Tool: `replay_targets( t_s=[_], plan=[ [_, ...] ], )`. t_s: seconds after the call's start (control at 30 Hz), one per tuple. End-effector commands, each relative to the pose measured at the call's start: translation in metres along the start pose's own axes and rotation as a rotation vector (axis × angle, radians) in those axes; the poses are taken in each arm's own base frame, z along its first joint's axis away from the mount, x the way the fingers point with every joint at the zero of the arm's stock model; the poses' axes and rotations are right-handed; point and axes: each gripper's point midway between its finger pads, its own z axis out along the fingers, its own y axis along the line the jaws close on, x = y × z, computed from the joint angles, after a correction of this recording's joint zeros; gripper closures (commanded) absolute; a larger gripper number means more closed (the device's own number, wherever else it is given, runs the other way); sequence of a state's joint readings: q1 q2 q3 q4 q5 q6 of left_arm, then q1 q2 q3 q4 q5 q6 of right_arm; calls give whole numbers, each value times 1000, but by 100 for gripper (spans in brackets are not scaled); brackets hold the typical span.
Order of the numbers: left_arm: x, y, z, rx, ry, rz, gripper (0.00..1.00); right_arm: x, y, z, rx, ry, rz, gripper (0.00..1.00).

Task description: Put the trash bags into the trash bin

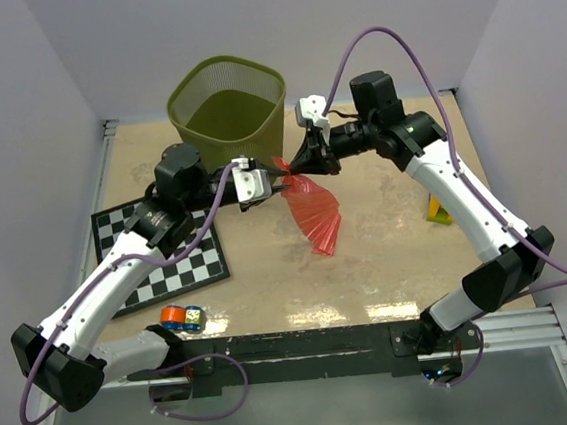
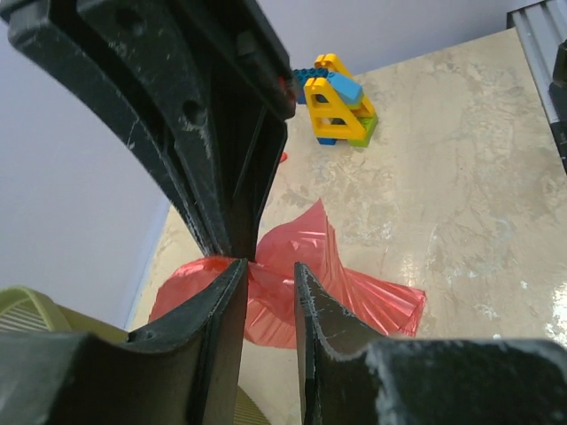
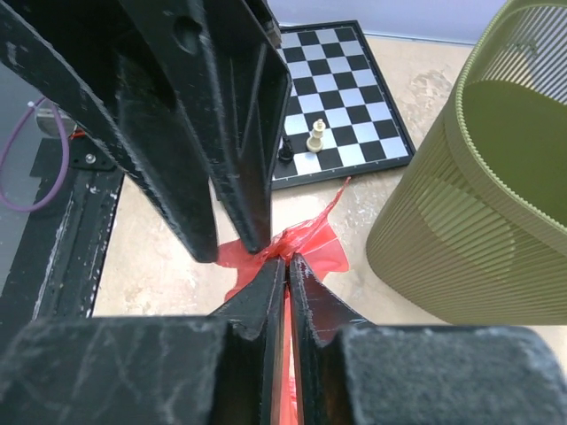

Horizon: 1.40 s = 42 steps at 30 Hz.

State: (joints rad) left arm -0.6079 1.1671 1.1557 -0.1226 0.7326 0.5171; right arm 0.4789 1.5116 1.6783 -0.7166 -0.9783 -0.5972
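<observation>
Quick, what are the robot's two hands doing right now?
Left gripper: open, the trash bag showing between its fingers.
Right gripper: shut on the trash bag.

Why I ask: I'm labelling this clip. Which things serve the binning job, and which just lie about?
Job: trash bag, pinched by the right gripper; trash bin.
Lying about: chessboard, chess pieces, toy blocks, small blue-and-orange toy.

Marbled table (image 1: 390,273): trash bin (image 1: 256,140), chessboard (image 1: 193,266), toy blocks (image 2: 337,102) (yellow, blue)
</observation>
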Motion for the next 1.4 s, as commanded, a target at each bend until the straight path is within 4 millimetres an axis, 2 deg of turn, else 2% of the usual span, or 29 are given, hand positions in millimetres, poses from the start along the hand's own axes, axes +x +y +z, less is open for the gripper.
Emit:
replay_targets(
  t_s=[0.0, 0.17, 0.27, 0.3, 0.4, 0.47, 0.57, 0.7, 1.03, 1.37],
  plan=[
    [-29, 6, -1, 31, -73, 80, 69, -12, 4, -3, -30, -18, -57, 96],
    [-19, 19, 0, -28, -33, 76, 71, -14, 6, -2, -40, -28, -56, 97],
    [-15, 32, 1, -91, -5, 41, 83, -16, 6, -3, -37, -32, -57, 98],
    [-17, 35, -1, -102, -5, 44, 85, -16, 6, -3, -37, -32, -56, 98],
    [-20, 49, -16, -165, 9, 34, 85, -17, 6, -5, -26, -29, -65, 98],
    [-14, 54, -28, -167, 39, -21, 83, -19, 6, -7, -15, -28, -76, 98],
    [-10, 47, -34, -121, 47, -136, 79, -19, 4, -8, 1, -24, -91, 97],
    [-9, 29, -29, -47, 17, -231, 76, -18, 2, -9, 12, -16, -107, 97],
    [-7, 19, -12, 47, -23, -417, 72, -24, -3, -9, 29, -23, -126, 96],
    [1, 23, -7, 38, -17, -446, 74, -24, -3, -8, 37, -20, -130, 96]
  ],
)
